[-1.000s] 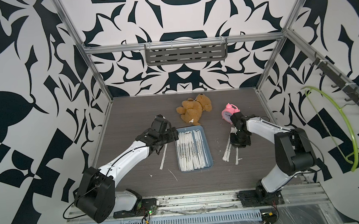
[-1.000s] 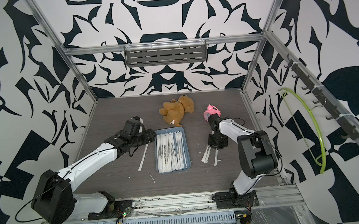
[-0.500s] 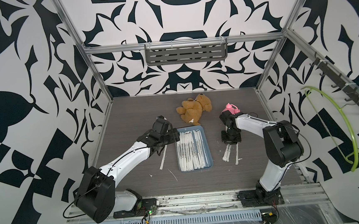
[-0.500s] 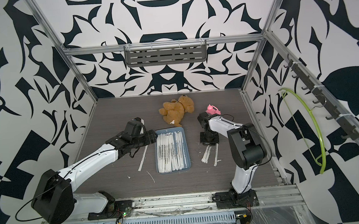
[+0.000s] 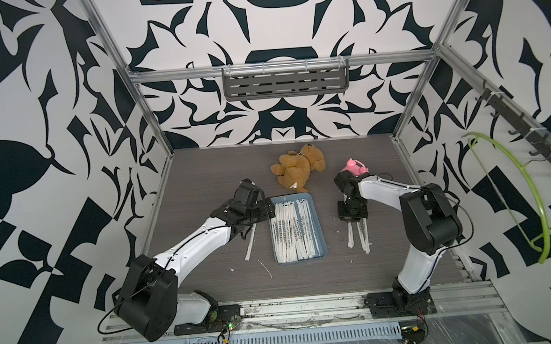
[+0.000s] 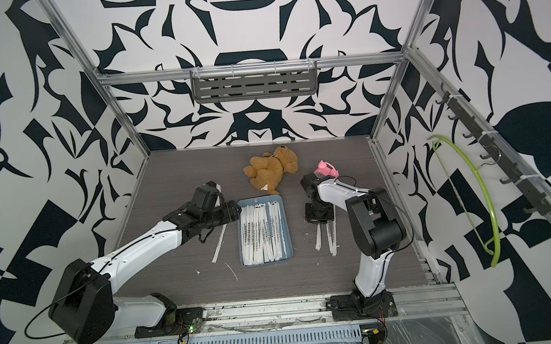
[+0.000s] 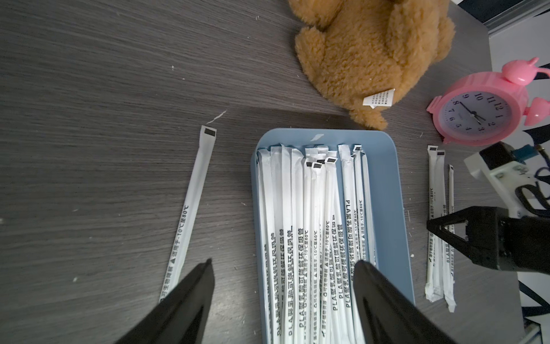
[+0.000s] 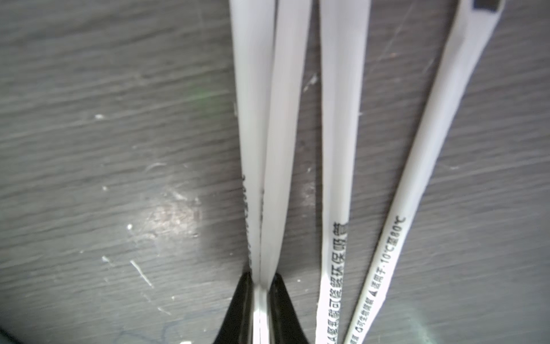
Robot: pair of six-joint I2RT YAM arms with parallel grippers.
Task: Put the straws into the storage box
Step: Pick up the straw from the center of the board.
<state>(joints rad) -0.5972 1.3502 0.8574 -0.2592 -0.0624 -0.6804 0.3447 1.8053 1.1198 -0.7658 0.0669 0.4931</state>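
White paper-wrapped straws (image 7: 312, 223), black print, mostly lie in blue box (image 7: 387, 208); few loose on worktop (image 7: 89, 149). Right fingers (image 8: 238, 309) clamped on two loose straws, left fingers (image 7: 190, 297) apart over box edge.

Robot lab; aluminium-framed patterned enclosure (image 5: 177, 74)
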